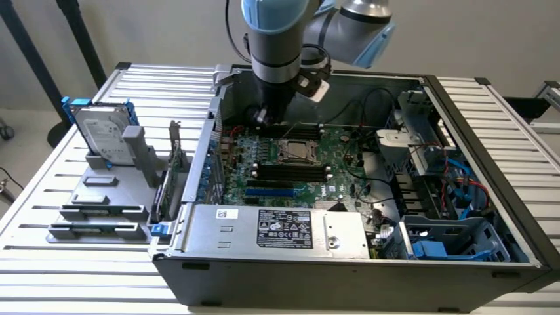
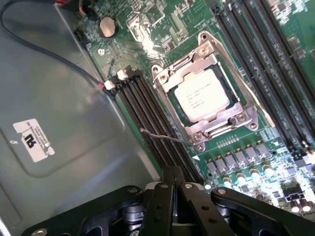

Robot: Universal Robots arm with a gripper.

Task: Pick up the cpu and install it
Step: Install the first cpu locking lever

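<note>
- Inside the grey metal computer case [image 1: 350, 270], the square silvery cpu [image 2: 202, 94] is seated flat in its steel-framed socket [image 2: 165, 73].
- At its exterior-view 11 o'clock, the black gripper [image 2: 173, 171] is clenched, empty.

Robotics lab (open computer case [image 1: 350, 279])

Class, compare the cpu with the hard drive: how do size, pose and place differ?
The cpu is small; the hard drive is far larger. The cpu lies flat in its socket; the hard drive stands on edge in a grey rack outside the case. Both have silvery faces.
</note>
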